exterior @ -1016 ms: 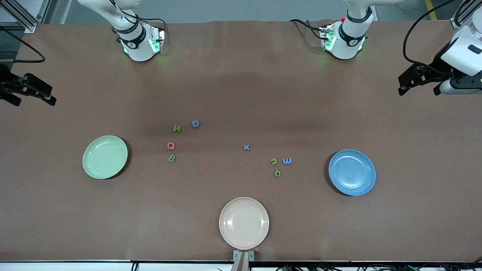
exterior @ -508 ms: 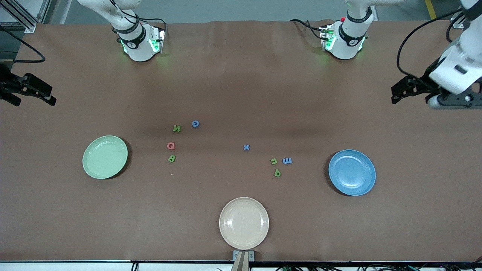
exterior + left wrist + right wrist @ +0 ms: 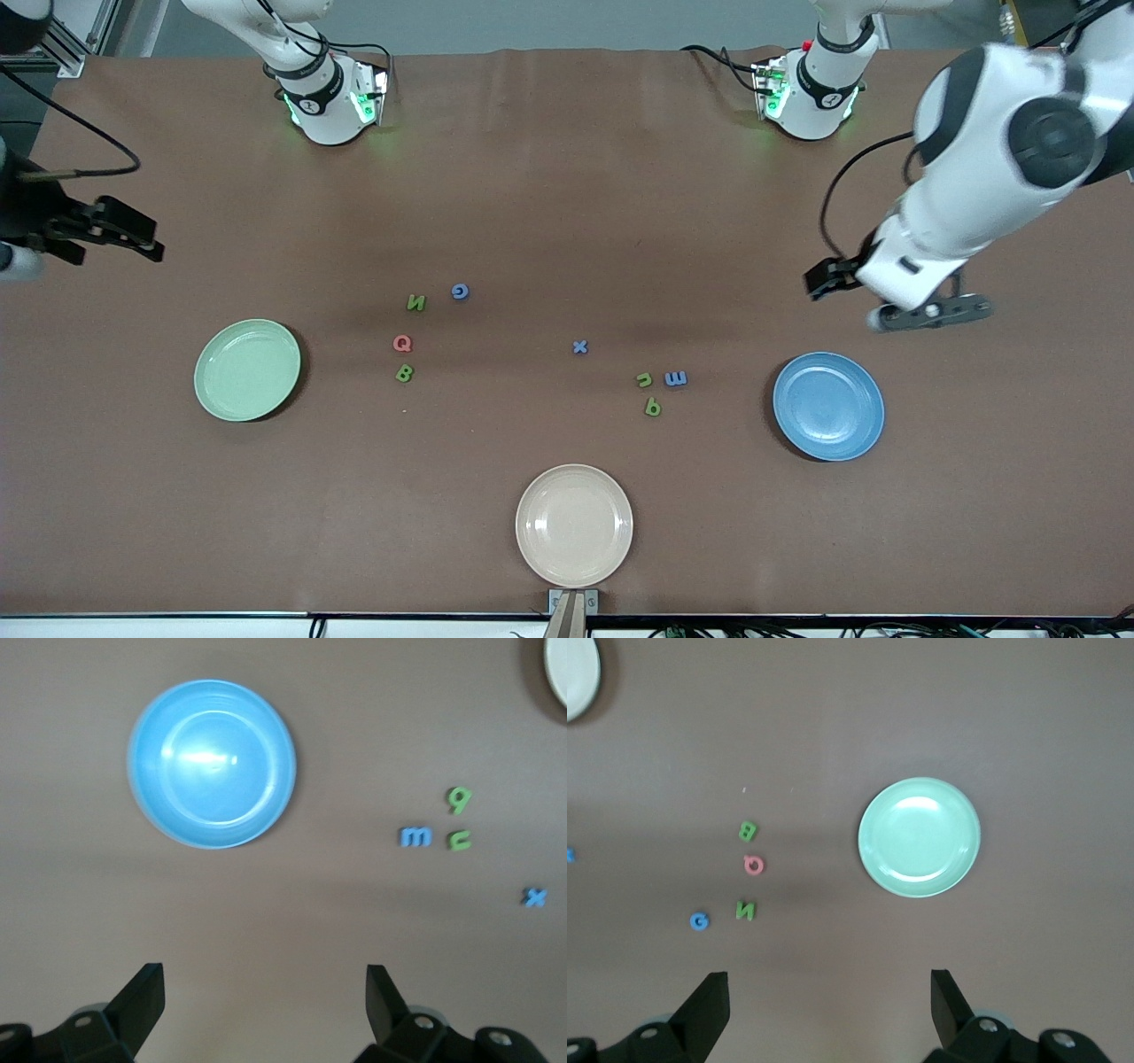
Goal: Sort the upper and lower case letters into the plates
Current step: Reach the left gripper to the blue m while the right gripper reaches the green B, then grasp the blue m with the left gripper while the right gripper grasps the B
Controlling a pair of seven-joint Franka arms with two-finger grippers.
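Letters are lying loose mid-tabletop in two clusters. A green N (image 3: pixel 415 303), blue G (image 3: pixel 459 291), pinkish Q (image 3: pixel 402 343) and green B (image 3: pixel 404 373) are sitting toward the right arm's end, near the pale green plate (image 3: pixel 247 369). A blue x (image 3: pixel 579 346), green n (image 3: pixel 644 380), blue m (image 3: pixel 675 378) and green q (image 3: pixel 653 407) are sitting nearer the blue plate (image 3: pixel 828 406). A cream plate (image 3: pixel 574 525) is resting at the tabletop's camera-side edge. Nothing is blocking the letters. The left hand (image 3: pixel 264 997) is hovering released, empty, over bare tabletop beside the blue plate; the right hand (image 3: pixel 829 997) is hanging released, empty, at the right arm's end.
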